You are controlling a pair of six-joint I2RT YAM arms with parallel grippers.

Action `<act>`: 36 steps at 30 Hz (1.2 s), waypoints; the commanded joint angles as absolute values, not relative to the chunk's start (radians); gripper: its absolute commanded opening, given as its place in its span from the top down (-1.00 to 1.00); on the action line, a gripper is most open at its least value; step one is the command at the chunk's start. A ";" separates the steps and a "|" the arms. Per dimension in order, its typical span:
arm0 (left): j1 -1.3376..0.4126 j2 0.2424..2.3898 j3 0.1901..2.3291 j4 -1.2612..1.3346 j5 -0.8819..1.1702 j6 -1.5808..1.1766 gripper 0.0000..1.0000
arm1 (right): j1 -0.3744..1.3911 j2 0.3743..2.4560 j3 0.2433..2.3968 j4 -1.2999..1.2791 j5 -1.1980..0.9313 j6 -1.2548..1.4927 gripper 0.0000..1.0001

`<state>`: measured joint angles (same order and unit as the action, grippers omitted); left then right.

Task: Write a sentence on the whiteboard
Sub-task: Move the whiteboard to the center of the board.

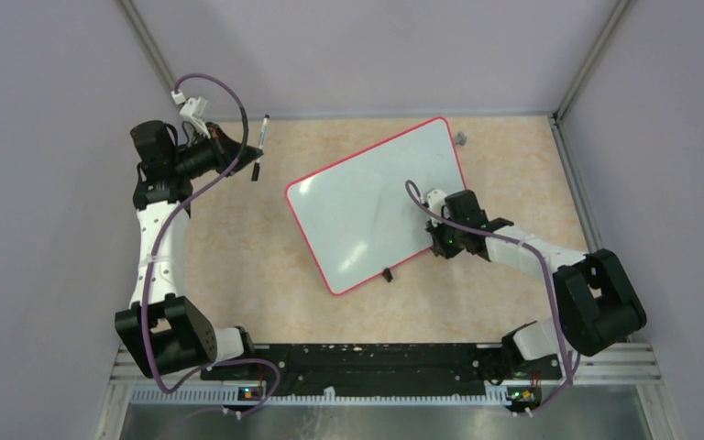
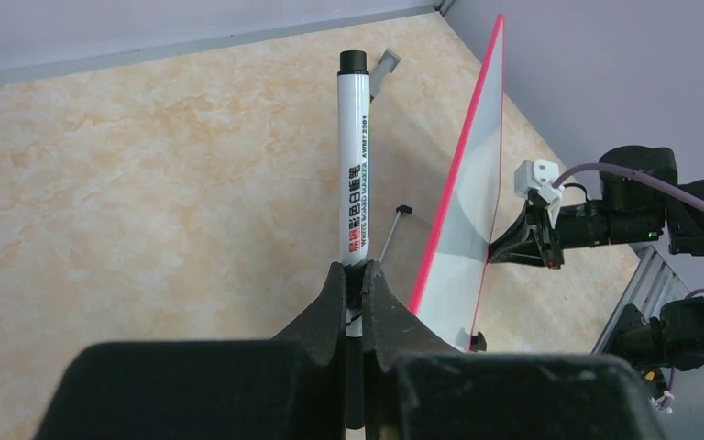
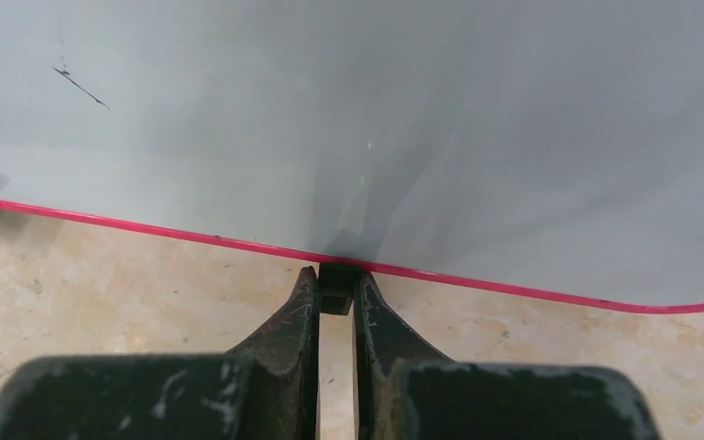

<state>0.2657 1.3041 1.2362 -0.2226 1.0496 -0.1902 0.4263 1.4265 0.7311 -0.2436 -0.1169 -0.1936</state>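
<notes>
Whiteboard (image 1: 367, 206) stands tilted on the worktop (image 1: 238, 266), centre right, its long axis running from left to far right. No sentence is on it, only a stray stroke (image 3: 78, 85). Right pincer (image 3: 336, 280) is pressed together on a clip (image 3: 335, 291) at the right end of the board's near long edge. Left pincer (image 2: 355, 270) pinches a marker (image 2: 356, 156) at far left, well apart from the board, which lies to its right.

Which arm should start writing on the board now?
The left arm: its jaws pinch the marker, beside the whiteboard. The right arm's jaws are shut on a black clip at the board's rim, so it looks busy steadying it.
</notes>
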 commanded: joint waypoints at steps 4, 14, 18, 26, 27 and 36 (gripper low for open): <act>0.267 1.268 1.249 -0.163 1.062 -0.207 1.00 | 0.521 1.363 0.699 -0.312 -0.169 -0.203 1.00; 0.267 1.272 1.258 -0.166 1.065 -0.206 1.00 | 0.564 1.295 0.669 -0.418 -0.123 -0.311 1.00; 0.267 1.277 1.254 -0.156 1.068 -0.214 1.00 | 0.564 1.273 0.665 -0.461 -0.094 -0.350 1.00; 0.267 1.283 1.242 -0.143 1.064 -0.219 1.00 | 0.565 1.269 0.672 -0.527 -0.130 -0.402 0.80; 0.267 1.286 1.243 -0.145 1.065 -0.221 1.00 | 0.565 1.267 0.674 -0.533 -0.135 -0.407 0.73; 0.265 1.313 1.258 -0.143 1.076 -0.233 1.00 | 0.573 1.252 0.702 -0.625 -0.309 -0.495 0.38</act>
<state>0.2657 1.3067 1.2362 -0.1833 1.0573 -0.2165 0.5499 1.2797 0.6735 -0.5430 -0.1951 -0.4290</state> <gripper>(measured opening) 0.023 0.295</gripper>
